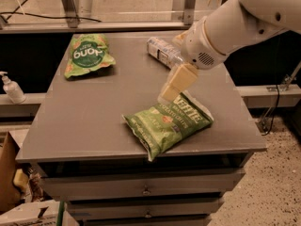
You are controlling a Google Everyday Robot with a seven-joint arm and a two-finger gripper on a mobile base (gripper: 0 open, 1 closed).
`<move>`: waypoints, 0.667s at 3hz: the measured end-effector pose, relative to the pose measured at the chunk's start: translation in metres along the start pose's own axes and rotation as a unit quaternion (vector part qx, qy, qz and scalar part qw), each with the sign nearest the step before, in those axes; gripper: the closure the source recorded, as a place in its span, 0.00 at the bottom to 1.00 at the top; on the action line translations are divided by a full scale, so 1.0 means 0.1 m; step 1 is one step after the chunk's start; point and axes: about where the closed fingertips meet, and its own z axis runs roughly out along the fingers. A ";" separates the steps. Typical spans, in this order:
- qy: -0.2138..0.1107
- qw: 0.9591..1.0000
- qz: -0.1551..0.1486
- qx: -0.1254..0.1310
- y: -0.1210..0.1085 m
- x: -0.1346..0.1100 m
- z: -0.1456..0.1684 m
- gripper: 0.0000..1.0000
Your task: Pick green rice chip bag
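The green rice chip bag (88, 55) lies flat at the far left corner of the grey table (94, 121), bright green with a dark round label and white letters. My gripper (171, 91) hangs from the white arm (225, 27) over the middle of the table, just above the far edge of the olive-green Kettle chip bag (167, 124). The gripper is well to the right of the rice chip bag and nearer to me, and holds nothing that I can see.
A clear plastic water bottle (162, 53) lies at the far side of the table, partly behind the arm. A pump bottle (11, 88) stands on a ledge to the left. Drawers (146, 189) sit under the tabletop. A cardboard box (9, 173) is at the lower left.
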 end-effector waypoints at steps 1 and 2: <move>-0.010 1.000 -0.008 0.008 -0.07 -0.03 0.07 0.00; -0.028 0.999 -0.021 0.018 -0.24 -0.17 0.35 0.00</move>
